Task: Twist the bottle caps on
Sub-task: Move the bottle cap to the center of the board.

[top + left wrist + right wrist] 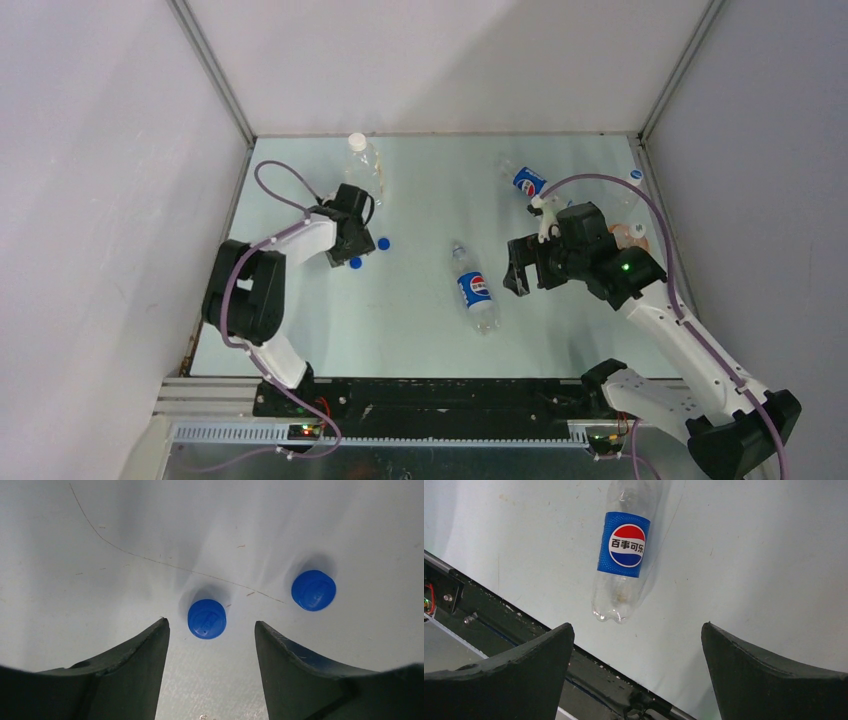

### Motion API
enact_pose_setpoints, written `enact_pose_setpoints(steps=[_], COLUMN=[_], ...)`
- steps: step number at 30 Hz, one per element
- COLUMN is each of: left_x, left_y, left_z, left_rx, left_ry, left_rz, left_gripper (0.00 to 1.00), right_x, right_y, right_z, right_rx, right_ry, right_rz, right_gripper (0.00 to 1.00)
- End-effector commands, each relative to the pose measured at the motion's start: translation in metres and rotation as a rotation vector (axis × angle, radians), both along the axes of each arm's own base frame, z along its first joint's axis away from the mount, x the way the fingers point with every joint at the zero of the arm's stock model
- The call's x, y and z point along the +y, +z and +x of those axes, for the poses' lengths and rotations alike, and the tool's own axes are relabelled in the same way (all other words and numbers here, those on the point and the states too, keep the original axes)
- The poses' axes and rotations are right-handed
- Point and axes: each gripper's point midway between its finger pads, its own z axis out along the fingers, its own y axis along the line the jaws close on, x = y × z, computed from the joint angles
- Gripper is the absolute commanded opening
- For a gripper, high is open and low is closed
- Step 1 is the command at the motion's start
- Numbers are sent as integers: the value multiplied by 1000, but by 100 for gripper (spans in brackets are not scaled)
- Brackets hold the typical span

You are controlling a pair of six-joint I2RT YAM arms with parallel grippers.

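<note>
**Ana:** From the top view, where do the caps lie?

**Ben:** The first blue round plastic screw cap lies flat on the pale tabletop, just beside the tips of the left gripper. The second blue round plastic screw cap is near it, a little apart. The right gripper hangs beside a clear plastic bottle with a blue label, which lies on its side mid-table.

**Ana:** And from the left wrist?

**Ben:** The first blue cap sits just ahead of the gap between the two dark fingers, and neither finger touches it. The jaws stand partly apart and hold nothing. The second blue cap lies off to the right, outside them.

**Ana:** How would he expect that cap to handle?

**Ben:** He judges it very light, stiff and smooth, so a nudge from one finger could skate it across the tabletop. It is also low. The grip belongs across its rim, with the tips down almost at the surface and the cap centred, so that both sides meet it together.

**Ana:** The right wrist?

**Ben:** No cap shows there. The labelled bottle lies ahead of the jaws, which are spread wide and empty, with its base end nearest them. It looks thin-walled and likely to roll or dent. Its neck is cut off at the top edge.
</note>
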Motion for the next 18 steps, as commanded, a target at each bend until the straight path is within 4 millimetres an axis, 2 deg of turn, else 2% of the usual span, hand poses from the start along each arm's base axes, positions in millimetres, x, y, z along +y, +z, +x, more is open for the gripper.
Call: enact_pose_setpoints(steps=[1,8,12,17,18], left_x=[-3,1,-3,-24,-35], left_y=[2,-10,-16,-9,-5], left_z=[18,15,10,-11,-17], left_rx=[-30,2,22,50,43], left_ry=[61,89,85,-2,-38], left_rz=[-32,-17,-39,-74,-73], left_gripper=[65,56,45,33,32], right_x=[5,3,1,0,1], right_y=[4,4,5,3,3], right_z=[6,3,1,-2,-2], right_rx=[-40,-39,-42,-30,-28], right_ry=[36,41,39,39,37], right_rz=[5,0,-4,-8,-6], right_gripper=[99,99,99,99,99])
